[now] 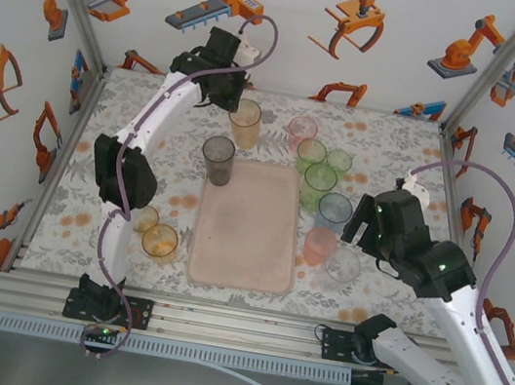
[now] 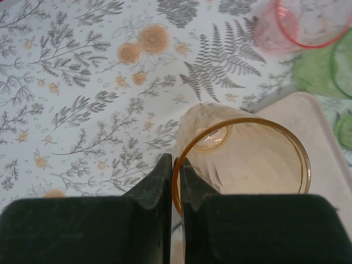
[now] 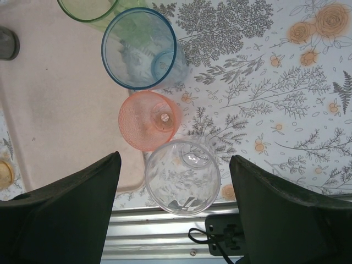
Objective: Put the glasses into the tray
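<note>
The pale-pink tray point(image 1: 242, 235) lies mid-table, and a smoky grey glass point(image 1: 217, 160) stands at its far left corner. My left gripper point(image 1: 229, 99) is shut on the rim of an amber glass point(image 1: 245, 121), one finger inside and one outside point(image 2: 176, 165), just beyond the tray's far edge point(image 2: 319, 137). Whether this amber glass point(image 2: 247, 159) touches the table I cannot tell. My right gripper point(image 1: 354, 238) hangs open above a clear glass point(image 3: 182, 176), its fingers point(image 3: 175, 159) well apart on either side, not touching it.
Right of the tray stand an orange-pink glass point(image 3: 149, 121), a blue glass point(image 3: 140, 48), three green glasses point(image 1: 320, 181) and a pink glass point(image 2: 308, 22). Two amber glasses point(image 1: 159, 240) stand left of the tray. The metal rail point(image 3: 165, 236) runs along the near edge.
</note>
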